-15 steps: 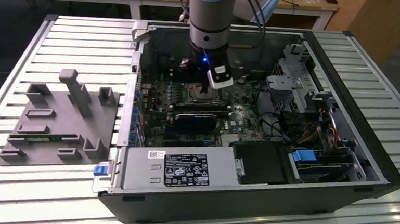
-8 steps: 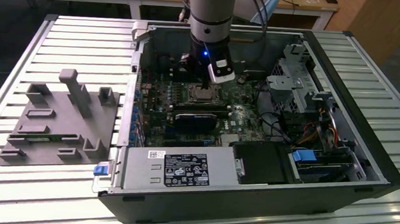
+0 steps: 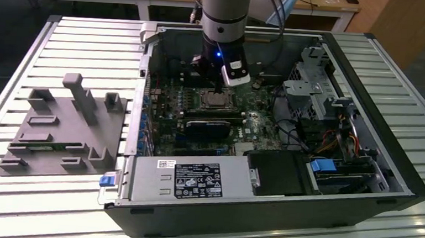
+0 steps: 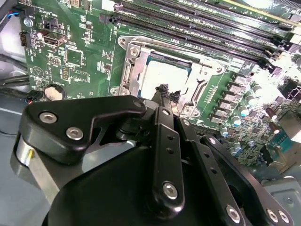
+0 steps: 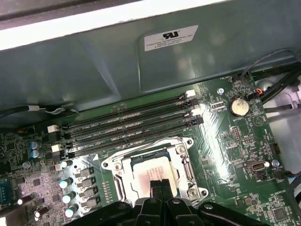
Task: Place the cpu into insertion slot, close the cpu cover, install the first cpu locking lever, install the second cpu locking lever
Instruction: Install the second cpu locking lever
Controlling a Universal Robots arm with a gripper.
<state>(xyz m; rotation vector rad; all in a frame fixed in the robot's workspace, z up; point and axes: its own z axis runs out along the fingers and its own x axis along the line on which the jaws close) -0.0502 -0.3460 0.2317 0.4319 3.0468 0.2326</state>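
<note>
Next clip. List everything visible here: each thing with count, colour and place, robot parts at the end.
computer case: one, black and grey, lying open on the slatted table.
motherboard: one, green, on the case floor.
insertion slot: one, silver rim, mid-board.
cpu cover: one, silver frame, lying down over the slot.
cpu: one, silver-grey, seated in the slot under the frame.
memory slots: eight, black, four on each side of the socket.
coin battery: one, silver, on the board.
power supply: one, grey, near edge of the case.
fixture block: one, grey, at the exterior view's left.
arm: one, silver, above the socket.
claw: one, black, tips together over the cpu.
</note>
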